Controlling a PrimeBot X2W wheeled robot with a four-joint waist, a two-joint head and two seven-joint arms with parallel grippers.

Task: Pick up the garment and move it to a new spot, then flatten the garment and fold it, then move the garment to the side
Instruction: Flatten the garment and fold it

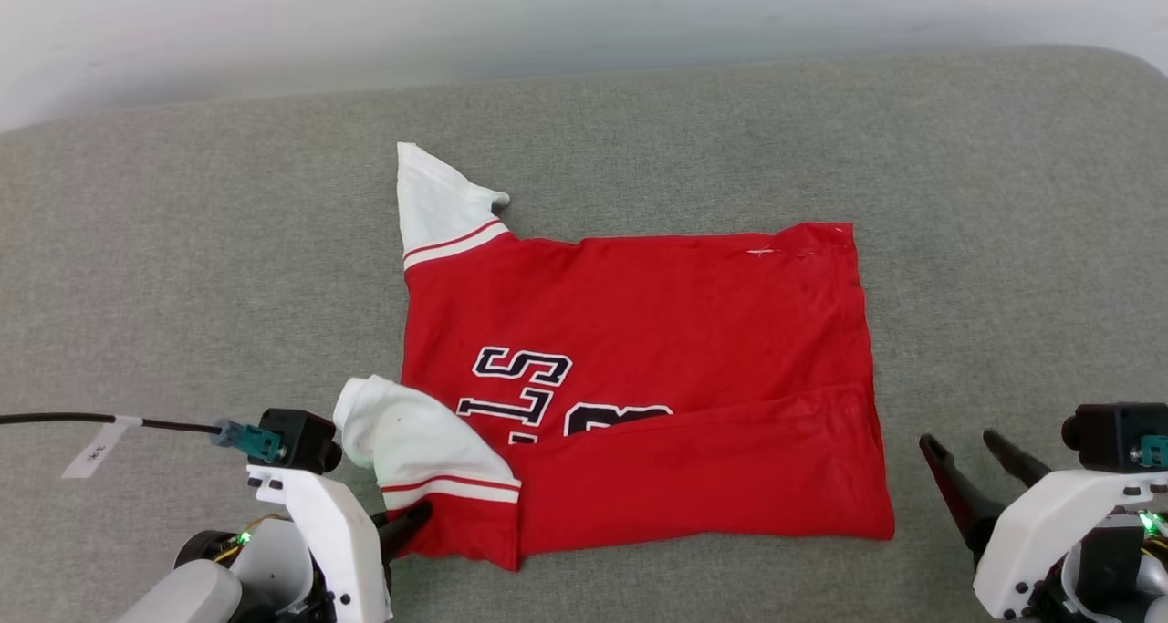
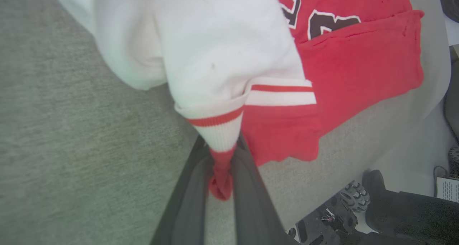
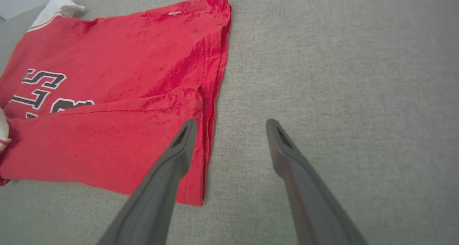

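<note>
You are working on a grey woven-fabric counter (image 1: 182,240). The red jersey-style fabric T-shirt (image 1: 657,331) is lying mid-counter, its near edge folded over. Your left tool (image 2: 222,148) is pinching only a thin tuck at the near white striped-trim sleeve (image 1: 411,441); pulling from here is risking slippage or skewing the fold. Your right tool (image 3: 231,123) is hovering spread beside the hem, restraining nothing.

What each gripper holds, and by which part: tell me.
The left gripper is shut on the garment, pinching red cloth just past the striped trim of its near sleeve. The right gripper is open and holds nothing.
</note>
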